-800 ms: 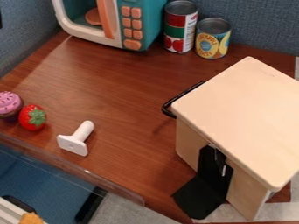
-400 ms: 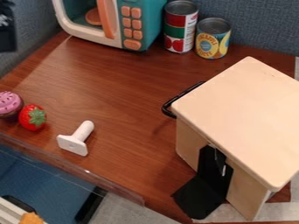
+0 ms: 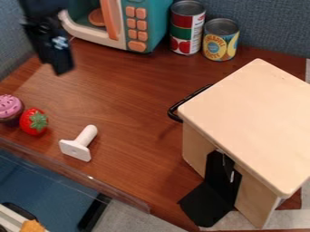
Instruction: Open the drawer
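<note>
The black gripper (image 3: 60, 62) hangs in the upper left of the view, in front of the toy microwave's left edge and well to the left of the wooden box. A light wooden box (image 3: 251, 122) with a flat top stands at the right. Its black drawer handle (image 3: 186, 102) sticks out from the side facing the upper left, apart from the gripper. The drawer's front face is hidden beneath the top's edge.
A teal toy microwave (image 3: 156, 25) and two cans (image 3: 186, 28) stand at the back. A cupcake (image 3: 10, 108) and strawberry (image 3: 34, 121) sit at left, a white T-shaped piece (image 3: 79, 143) nearby. Black bracket (image 3: 207, 205) against the box; clear rail (image 3: 72, 176) along the front edge.
The arm has come into view at the upper left, moving right and downward in the picture. The box, its handle and the other objects have stayed put.
</note>
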Motion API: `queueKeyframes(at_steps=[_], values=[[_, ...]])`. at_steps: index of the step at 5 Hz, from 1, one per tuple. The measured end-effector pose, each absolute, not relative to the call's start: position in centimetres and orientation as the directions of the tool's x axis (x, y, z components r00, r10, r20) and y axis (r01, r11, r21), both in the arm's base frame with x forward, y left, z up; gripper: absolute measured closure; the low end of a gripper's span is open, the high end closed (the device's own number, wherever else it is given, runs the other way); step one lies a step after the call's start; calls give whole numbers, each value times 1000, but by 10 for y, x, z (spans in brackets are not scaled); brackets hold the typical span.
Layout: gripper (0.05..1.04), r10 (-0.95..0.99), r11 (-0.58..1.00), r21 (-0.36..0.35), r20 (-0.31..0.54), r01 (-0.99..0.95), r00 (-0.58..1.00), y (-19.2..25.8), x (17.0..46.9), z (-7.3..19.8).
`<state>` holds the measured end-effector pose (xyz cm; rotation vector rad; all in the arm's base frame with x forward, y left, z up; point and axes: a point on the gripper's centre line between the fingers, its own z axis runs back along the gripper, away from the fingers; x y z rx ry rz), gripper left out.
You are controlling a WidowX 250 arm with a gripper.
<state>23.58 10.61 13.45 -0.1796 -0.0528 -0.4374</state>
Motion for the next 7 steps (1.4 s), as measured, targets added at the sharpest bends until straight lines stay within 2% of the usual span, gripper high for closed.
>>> queueKeyframes(at_steps=[1, 3, 4, 5, 7], values=[[84, -351, 913, -154, 174, 377, 920, 80, 245, 119], [84, -326, 936, -64, 215, 346, 921, 32, 280, 93], [84, -299, 944, -88, 190, 319, 935, 22, 300, 77], [84, -287, 944, -106, 199, 312, 937, 8, 323, 74], [84, -258, 949, -134, 198, 286, 946, -3, 346, 59]])
